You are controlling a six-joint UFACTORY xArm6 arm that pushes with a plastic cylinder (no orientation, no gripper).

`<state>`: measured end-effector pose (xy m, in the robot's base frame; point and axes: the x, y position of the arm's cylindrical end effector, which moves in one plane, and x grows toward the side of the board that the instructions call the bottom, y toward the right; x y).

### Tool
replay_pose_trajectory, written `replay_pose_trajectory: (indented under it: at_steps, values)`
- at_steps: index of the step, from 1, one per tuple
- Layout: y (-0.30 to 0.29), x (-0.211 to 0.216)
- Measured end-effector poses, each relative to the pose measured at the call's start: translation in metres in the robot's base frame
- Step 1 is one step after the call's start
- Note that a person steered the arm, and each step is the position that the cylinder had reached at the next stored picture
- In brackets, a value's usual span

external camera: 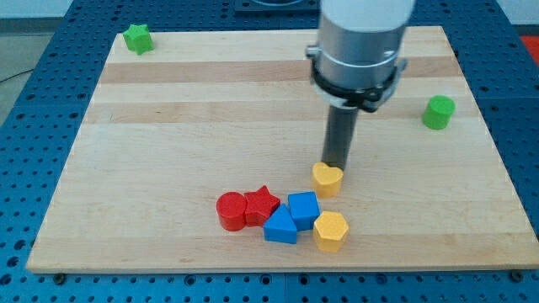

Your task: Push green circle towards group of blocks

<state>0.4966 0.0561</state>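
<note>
The green circle (438, 112) stands alone near the board's right edge. The group of blocks lies at the bottom middle: a red circle (230, 209), a red star (261, 205), a blue triangle (280, 226), a blue square (303, 207) and a yellow hexagon (330, 231). A yellow heart (328, 178) sits just above and to the right of the group. My tip (336, 166) touches the far side of the yellow heart, far to the left of and below the green circle.
A green star (137, 38) sits at the board's top left corner. The wooden board (168, 126) rests on a blue perforated table (25, 168). The arm's grey body (360, 46) hangs over the top middle.
</note>
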Motion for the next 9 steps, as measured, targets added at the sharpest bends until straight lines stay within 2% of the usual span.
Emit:
replay_pose_trajectory:
  at_steps: [2, 3, 5, 6, 7, 9]
  values:
    - [-0.016, 0.014]
    - [0.015, 0.012]
    - [0.242, 0.010]
    - [0.258, -0.076]
    - [0.214, -0.108]
    - [0.128, -0.067]
